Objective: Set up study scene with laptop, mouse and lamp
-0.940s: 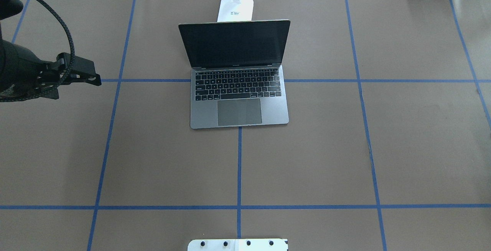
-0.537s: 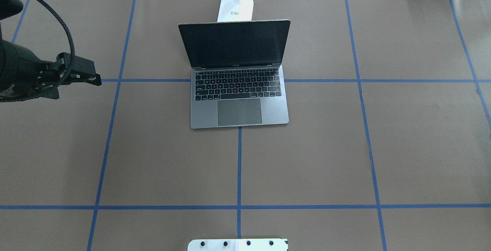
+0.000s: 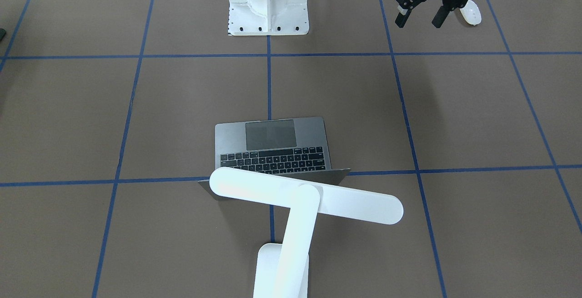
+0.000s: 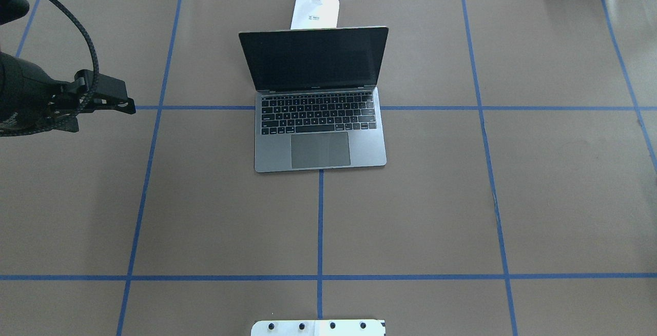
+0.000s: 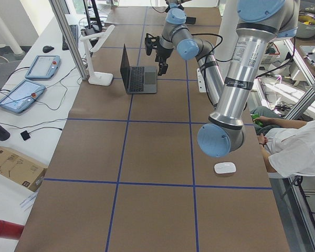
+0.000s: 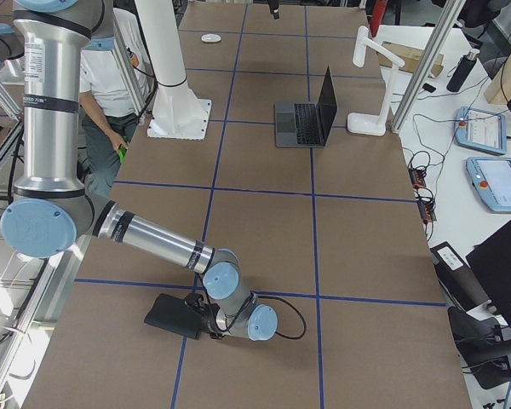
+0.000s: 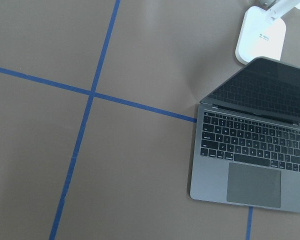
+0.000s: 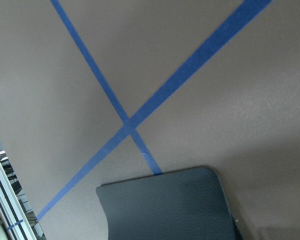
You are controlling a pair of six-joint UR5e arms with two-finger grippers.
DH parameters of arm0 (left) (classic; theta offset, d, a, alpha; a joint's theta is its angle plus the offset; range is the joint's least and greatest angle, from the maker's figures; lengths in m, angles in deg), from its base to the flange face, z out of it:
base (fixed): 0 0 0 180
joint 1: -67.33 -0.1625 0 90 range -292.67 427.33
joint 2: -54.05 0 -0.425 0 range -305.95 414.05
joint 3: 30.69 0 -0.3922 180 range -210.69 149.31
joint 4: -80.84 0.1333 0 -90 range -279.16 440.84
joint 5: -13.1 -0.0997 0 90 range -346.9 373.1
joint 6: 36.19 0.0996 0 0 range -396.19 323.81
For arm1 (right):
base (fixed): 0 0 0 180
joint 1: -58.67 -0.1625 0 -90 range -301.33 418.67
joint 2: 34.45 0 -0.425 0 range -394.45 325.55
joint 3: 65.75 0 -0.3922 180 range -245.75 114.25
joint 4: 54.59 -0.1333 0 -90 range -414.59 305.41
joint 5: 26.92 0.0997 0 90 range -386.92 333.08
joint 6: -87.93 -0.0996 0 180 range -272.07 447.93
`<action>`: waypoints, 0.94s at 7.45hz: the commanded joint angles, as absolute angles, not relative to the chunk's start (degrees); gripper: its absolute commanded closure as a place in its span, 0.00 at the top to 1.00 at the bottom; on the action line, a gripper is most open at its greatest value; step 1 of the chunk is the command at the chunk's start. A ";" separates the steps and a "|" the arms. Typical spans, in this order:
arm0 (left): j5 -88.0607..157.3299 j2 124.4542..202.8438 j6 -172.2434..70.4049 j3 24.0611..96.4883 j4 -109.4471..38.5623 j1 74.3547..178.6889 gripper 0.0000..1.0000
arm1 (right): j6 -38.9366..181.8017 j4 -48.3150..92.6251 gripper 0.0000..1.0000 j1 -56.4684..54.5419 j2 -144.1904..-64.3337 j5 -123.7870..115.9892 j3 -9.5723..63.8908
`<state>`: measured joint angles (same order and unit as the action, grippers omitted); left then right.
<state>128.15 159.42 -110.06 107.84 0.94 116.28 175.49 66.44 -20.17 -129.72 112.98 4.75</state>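
Lamp (image 3: 303, 201) hides the laptop (image 3: 271, 145) lid (front view) — base cut off.

The left arm (image 5: 241, 68) looms big up front, its claw (image 5: 153, 60) hanging in the air out towards the open laptop (image 5: 142, 79). The lamp (image 5: 100, 79) stands just behind the lid. The mouse (image 5: 224, 168) lies on the tabletop (image 5: 147, 157) near a seated person (image 5: 299, 152).
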 commanded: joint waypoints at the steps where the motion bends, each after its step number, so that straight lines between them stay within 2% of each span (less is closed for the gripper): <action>1: 128.15 159.44 -110.10 108.17 0.94 116.37 0.99 | 175.47 66.61 0.96 -20.17 -130.17 113.00 4.21; 4: 128.15 159.35 -110.02 108.35 1.30 116.72 0.99 | 175.47 66.96 0.96 -20.17 -130.17 113.53 2.98; 7: 128.15 159.35 -110.02 108.52 1.21 116.72 0.99 | 175.38 71.43 0.74 -20.17 -130.08 115.45 4.47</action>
